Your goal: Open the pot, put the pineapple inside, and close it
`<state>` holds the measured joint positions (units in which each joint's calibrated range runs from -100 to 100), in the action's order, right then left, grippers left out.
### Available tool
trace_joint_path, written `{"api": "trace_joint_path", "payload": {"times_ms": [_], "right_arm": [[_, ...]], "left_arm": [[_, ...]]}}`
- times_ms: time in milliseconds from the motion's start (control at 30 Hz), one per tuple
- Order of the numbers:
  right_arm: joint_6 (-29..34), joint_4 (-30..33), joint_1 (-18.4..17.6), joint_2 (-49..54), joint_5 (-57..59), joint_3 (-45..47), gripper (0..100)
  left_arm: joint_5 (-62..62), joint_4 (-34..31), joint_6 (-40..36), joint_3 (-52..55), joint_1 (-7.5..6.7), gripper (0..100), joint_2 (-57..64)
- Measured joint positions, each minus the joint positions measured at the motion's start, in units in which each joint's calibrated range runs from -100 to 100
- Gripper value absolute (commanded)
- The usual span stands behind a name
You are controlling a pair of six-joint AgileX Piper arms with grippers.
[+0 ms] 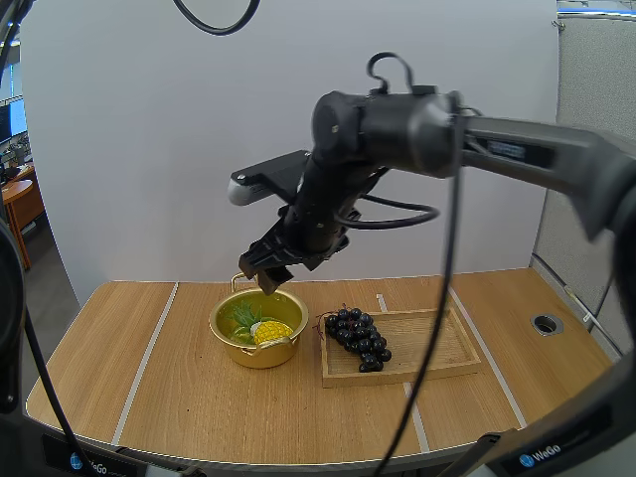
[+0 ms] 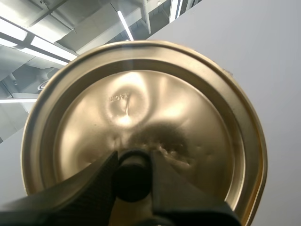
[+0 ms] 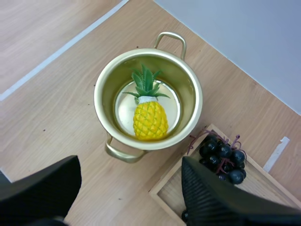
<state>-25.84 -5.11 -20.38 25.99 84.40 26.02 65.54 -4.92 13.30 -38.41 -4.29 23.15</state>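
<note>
**Pineapple [image 3: 149, 117] lies inside the uncovered pot [image 3: 101, 80], lid [image 2: 141, 108] in the left gripper [image 2: 133, 175]**

The wooden table [image 1: 189, 397] spreads beneath the right gripper [image 1: 266, 273], whose fingers [image 3: 207, 193] stand wide apart with nothing between them. A wooden tray [image 1: 437, 363] lies just past one of those fingers. The gold pot sits below the gap between them, clear of both tips and just beside the tray. The gold lid faces the left gripper's fingers [image 2: 89, 188], which pinch its black knob [image 2: 133, 165]; where it hangs relative to the pot I cannot tell. Dark grapes [image 1: 360, 338] rest on the tray's end nearest the pot, close by the same finger. The pineapple lies flat on the pot's bottom, with its leaves pointing away from the right fingers.
</note>
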Motion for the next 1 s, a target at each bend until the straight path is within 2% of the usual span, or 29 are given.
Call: {"api": "trace_joint_path", "payload": {"times_ms": [133, 400, 767, 1000], "right_arm": [[1.1, 0.0, 0.0, 9.3, 2.6, 3.9, 100], [2.6, 1.9, 0.0, 20.6, 5.2, 9.3, 100], [4.1, 4.8, 0.0, 42.2, 14.0, 22.1, 100], [4.6, 4.8, 0.6, 48.4, 15.4, 26.8, 100]], "left_arm": [[0.0, 0.0, 0.0, 0.0, 0.00, 0, 0.0], [0.0, 0.0, 0.0, 0.0, 0.00, 0, 0.0], [0.0, 0.0, 0.0, 0.0, 0.00, 0, 0.0], [0.0, 0.0, 0.0, 0.0, 0.00, 0, 0.0]]}}
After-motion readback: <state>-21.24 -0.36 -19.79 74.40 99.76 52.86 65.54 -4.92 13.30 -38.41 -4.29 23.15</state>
